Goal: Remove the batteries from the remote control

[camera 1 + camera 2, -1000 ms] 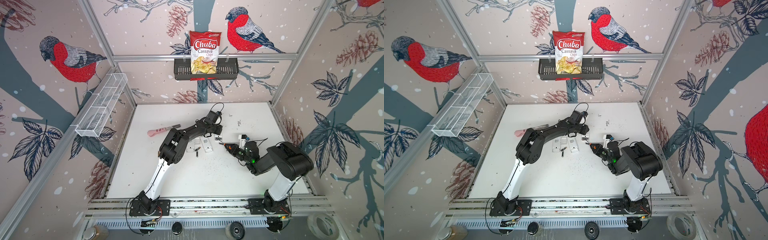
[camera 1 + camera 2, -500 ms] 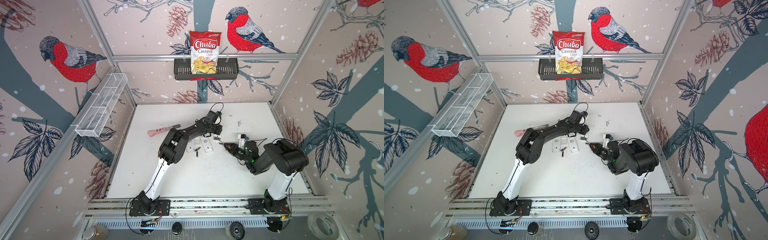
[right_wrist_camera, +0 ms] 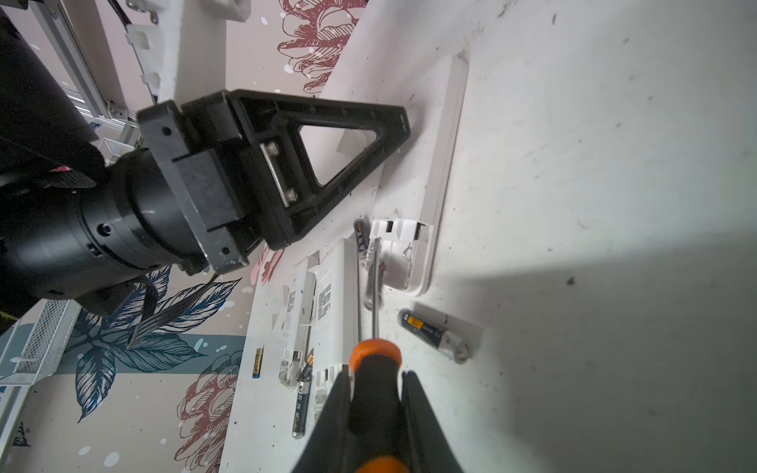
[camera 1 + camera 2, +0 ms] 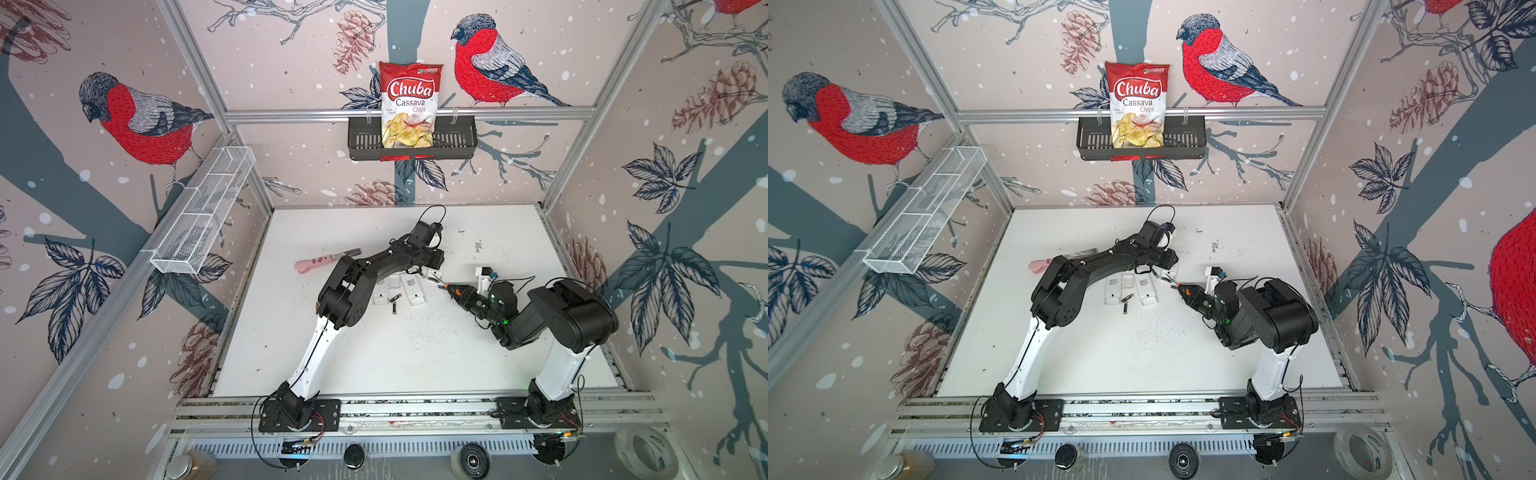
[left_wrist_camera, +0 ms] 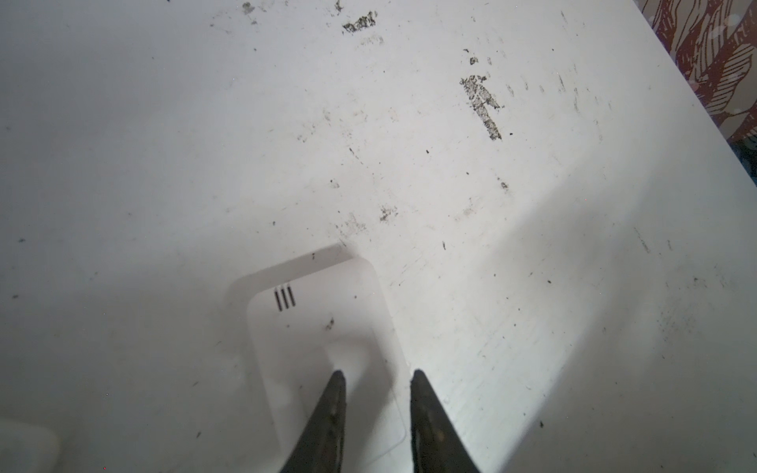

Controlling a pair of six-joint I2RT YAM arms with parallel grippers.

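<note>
A white remote control (image 3: 440, 164) lies back up with its battery bay (image 3: 403, 254) open. My left gripper (image 5: 377, 374) is mostly shut and its fingertips (image 3: 403, 121) rest on the remote's far end (image 5: 323, 327). My right gripper (image 3: 377, 372) is shut on an orange-and-black screwdriver (image 3: 375, 393), whose blade reaches into the bay. One battery (image 3: 360, 239) sits at the bay's edge, and another (image 3: 434, 333) lies loose beside the remote. In both top views two batteries (image 4: 394, 303) (image 4: 1126, 302) lie near the other remotes (image 4: 414, 291) (image 4: 1147, 291). The screwdriver (image 4: 456, 290) (image 4: 1188, 291) points left.
Two more white remotes (image 3: 338, 295) (image 3: 301, 299) lie side by side next to the worked one, with a battery (image 3: 301, 409) at their ends. A pink-handled tool (image 4: 320, 262) lies at the left. A wire basket (image 4: 203, 216) and a black shelf (image 4: 457, 139) with a chips bag (image 4: 409, 104) hang on the walls.
The right arm's elbow has shifted slightly. Both grippers, the remotes and the loose batteries hold their places.
</note>
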